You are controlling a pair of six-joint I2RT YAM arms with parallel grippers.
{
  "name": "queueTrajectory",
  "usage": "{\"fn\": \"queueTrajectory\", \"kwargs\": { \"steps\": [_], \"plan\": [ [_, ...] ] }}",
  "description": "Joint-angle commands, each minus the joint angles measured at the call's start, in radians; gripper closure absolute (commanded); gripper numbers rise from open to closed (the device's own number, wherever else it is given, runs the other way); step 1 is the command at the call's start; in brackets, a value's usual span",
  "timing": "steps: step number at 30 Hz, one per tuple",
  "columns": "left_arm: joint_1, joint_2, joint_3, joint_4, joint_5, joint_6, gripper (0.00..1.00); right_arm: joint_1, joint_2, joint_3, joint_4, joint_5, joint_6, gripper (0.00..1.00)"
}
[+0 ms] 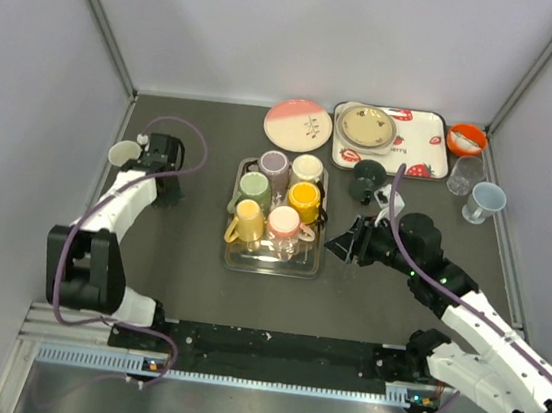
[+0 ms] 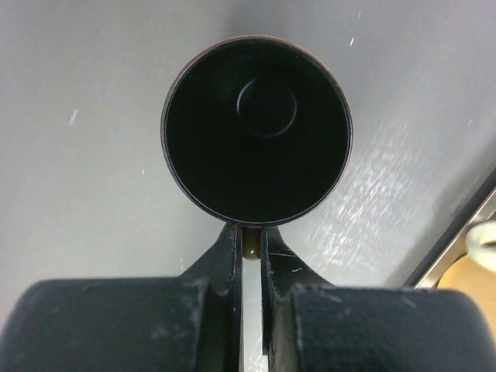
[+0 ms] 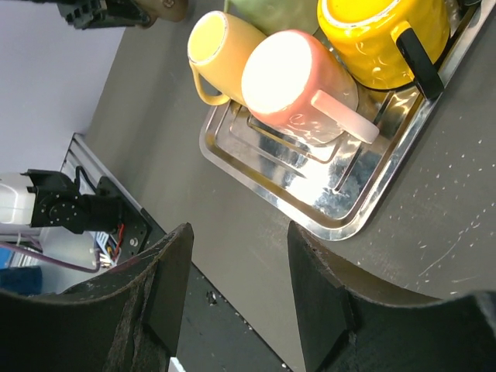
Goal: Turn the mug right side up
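**A:** Far left of the table (image 1: 187, 276), a little way in from the side wall (image 1: 29, 86), the left gripper (image 1: 145, 155) has the mug (image 1: 123, 155).

**B:** What sort of hold is it?

**A:** On the left wrist view, the left gripper (image 2: 249, 242) has its fingers (image 2: 225, 263) pressed almost together, pinching a small olive piece just below the mug's (image 2: 256, 132) rim. It looks like the handle. The round mouth faces straight back at that camera, the inside dark and the flat bottom showing.

**B:** Is it touching the table?

**A:** I can't tell from either view. From above you see a pale rim beside the fingers, and that's all.

**B:** And the other arm?

**A:** The right gripper (image 1: 344, 245) hangs just beside the right edge of the metal tray (image 1: 271, 266), jaws spread partway with nothing between them. Its wrist camera looks past the right gripper (image 3: 239, 242) at the tray's (image 3: 325, 225) near corner. There, a pink mug (image 3: 291, 81) and a yellow mug (image 3: 213, 46) sit side by side.
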Motion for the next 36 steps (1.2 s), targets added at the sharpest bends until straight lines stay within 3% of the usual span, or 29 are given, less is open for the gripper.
{"fn": "queueTrajectory", "kwargs": {
  "steps": [1,7,16,26,36],
  "plan": [
    [0.012,0.101,0.167,0.092,0.006,-0.013,1.00,0.013,-0.007,0.006,0.027,0.009,-0.026,0.48],
    [0.014,0.306,0.438,0.031,-0.025,0.002,1.00,0.013,0.013,0.029,-0.007,0.029,-0.044,0.48],
    [0.058,0.552,0.693,-0.034,-0.083,0.045,1.00,0.010,0.033,0.070,-0.067,0.076,-0.081,0.48],
    [0.121,0.641,0.761,-0.043,-0.005,0.071,1.00,0.011,0.087,0.096,-0.072,0.093,-0.083,0.48],
    [0.121,0.613,0.744,-0.045,0.003,0.068,0.73,0.011,0.099,0.093,-0.070,0.107,-0.084,0.48]
  ]
}}
